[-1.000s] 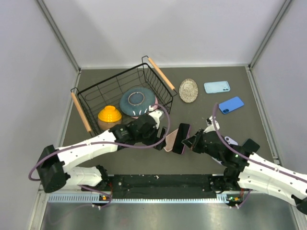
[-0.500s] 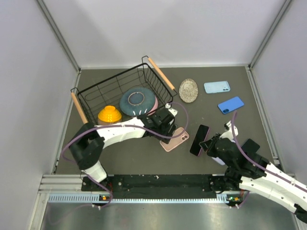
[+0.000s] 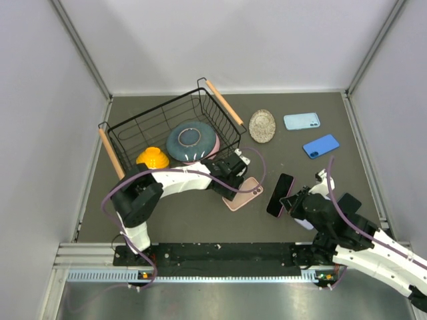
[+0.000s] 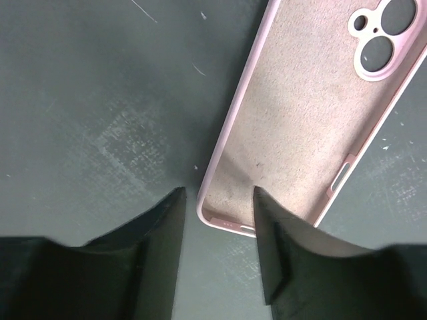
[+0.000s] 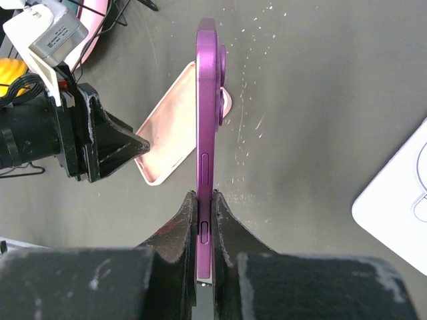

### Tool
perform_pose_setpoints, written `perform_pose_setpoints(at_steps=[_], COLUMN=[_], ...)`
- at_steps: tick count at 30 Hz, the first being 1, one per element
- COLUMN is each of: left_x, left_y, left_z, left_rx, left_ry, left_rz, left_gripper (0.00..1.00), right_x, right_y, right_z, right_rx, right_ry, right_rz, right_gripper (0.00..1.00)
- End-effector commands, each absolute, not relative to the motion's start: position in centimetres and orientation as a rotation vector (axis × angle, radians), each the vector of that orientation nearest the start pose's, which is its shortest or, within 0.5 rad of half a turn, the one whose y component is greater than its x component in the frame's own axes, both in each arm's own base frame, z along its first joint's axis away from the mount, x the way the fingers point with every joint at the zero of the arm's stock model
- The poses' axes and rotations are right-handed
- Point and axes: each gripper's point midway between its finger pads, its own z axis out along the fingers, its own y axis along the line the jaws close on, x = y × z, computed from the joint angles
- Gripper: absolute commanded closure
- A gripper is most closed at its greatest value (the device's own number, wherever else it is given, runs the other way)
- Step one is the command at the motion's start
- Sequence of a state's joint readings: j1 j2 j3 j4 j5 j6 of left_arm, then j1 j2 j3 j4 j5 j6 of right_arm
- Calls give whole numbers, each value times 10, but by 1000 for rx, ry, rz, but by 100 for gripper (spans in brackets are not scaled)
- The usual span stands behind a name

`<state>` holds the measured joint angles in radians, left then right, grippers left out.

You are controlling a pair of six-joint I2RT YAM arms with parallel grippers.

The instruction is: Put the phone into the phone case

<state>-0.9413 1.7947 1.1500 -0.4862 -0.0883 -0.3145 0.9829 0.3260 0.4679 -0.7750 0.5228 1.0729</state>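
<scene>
The pink phone case (image 3: 243, 194) lies open side up on the dark table, also in the left wrist view (image 4: 313, 113) and the right wrist view (image 5: 175, 125). My left gripper (image 3: 230, 187) is open and empty, its jaws straddling the case's near corner (image 4: 217, 200). My right gripper (image 3: 292, 202) is shut on a purple phone (image 3: 279, 195), holding it on edge above the table to the right of the case; its side buttons show in the right wrist view (image 5: 206, 140).
A wire basket (image 3: 167, 133) at the back left holds a blue-grey plate (image 3: 191, 141) and a yellow bowl (image 3: 153, 159). A grey disc (image 3: 262, 125), a light blue case (image 3: 301, 121) and a blue case (image 3: 321, 146) lie at the back right. A white object (image 5: 400, 200) lies right of the phone.
My left arm came down to the pink case on the table, and its gripper began to close. My right gripper drew the phone back to the right, away from the case.
</scene>
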Motion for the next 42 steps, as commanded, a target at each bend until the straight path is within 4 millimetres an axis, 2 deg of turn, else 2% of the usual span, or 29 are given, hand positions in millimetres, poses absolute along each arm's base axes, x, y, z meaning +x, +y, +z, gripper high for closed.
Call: perform_pose_setpoints(at_steps=[1,4,5,7,8,9,11,13,14,16,17,19,22,25,28,29,31,32,33,35,37,42], left_x=[223,215,209,198,189,185,167,157,146,137,134,132,133,145,153,155,164,167,172,179,183,179], left_y=[-311,-300,-294,-293,-288,-290,-288,-298,-297,-305,-305,-306,-306,-296,-294,-296,-295,-292,-289,-284,-279,-271], left_z=[27,23,19,22,17,22,19,30,27,42,44,59,75,77,76,78,82,83,81,76,70,46], left_rx=[800,719,699,627,564,523,404,340,282,264,240,227,215,227,247,276,281,300,294,291,285,300], left_ry=[2605,2652,2678,2720,2763,2768,2842,2841,2866,2825,2827,2791,2751,2716,2755,2753,2725,2709,2697,2698,2706,2770], left_rz=[-309,-293,-283,-338,-352,-390,-460,-599,-631,-724,-734,-782,-825,-727,-731,-747,-723,-695,-656,-616,-578,-495], left_gripper=[56,69,79,88,95,99,100,100,100,89,86,73,45,41,50,58,75,94,100,100,100,100], right_x=[159,158,158,158,158,157,157,157,157,156,156,157,159,160,162,162,161,161,162,164,162,163], right_y=[128,129,128,129,129,129,131,133,136,139,141,145,151,161,181,187,199,202,205,212,220,234], right_z=[162,162,161,160,159,158,156,154,155,153,153,156,161,163,154,146,143,142,135,137,131,126], right_rx=[428,429,430,425,420,421,416,399,394,367,362,346,334,318,311,312,317,358,375,418,426,475], right_ry=[2051,2050,2051,2056,2060,2065,2073,2087,2085,2098,2100,2095,2084,2081,2095,2123,2147,2161,2188,2182,2205,2230], right_rz=[709,718,715,712,713,709,708,703,713,715,720,741,763,803,872,873,918,933,921,963,994,1048], right_gripper=[100,100,100,100,100,100,100,100,100,100,100,100,100,100,100,100,100,100,100,100,100,100])
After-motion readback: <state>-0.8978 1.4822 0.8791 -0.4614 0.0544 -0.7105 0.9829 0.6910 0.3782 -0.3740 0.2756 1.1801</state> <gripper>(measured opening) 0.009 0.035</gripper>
